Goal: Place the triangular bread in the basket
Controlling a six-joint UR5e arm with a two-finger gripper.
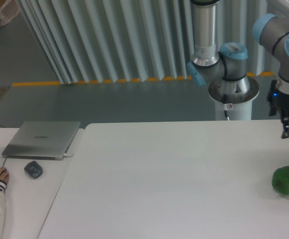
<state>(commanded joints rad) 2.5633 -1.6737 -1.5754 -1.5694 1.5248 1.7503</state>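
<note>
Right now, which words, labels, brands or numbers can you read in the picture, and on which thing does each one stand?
Nothing can be read with certainty.
Laptop: a small mark on the lid, too blurred to read.
Robot base: a small red and white tag, too small to read.
Green pepper, table and hand: no text visible.

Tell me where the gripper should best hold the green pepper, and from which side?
Probably from above, closing across the wide middle of the green pepper. It sits alone on the table, rounded and lobed, with open space on both sides.
</note>
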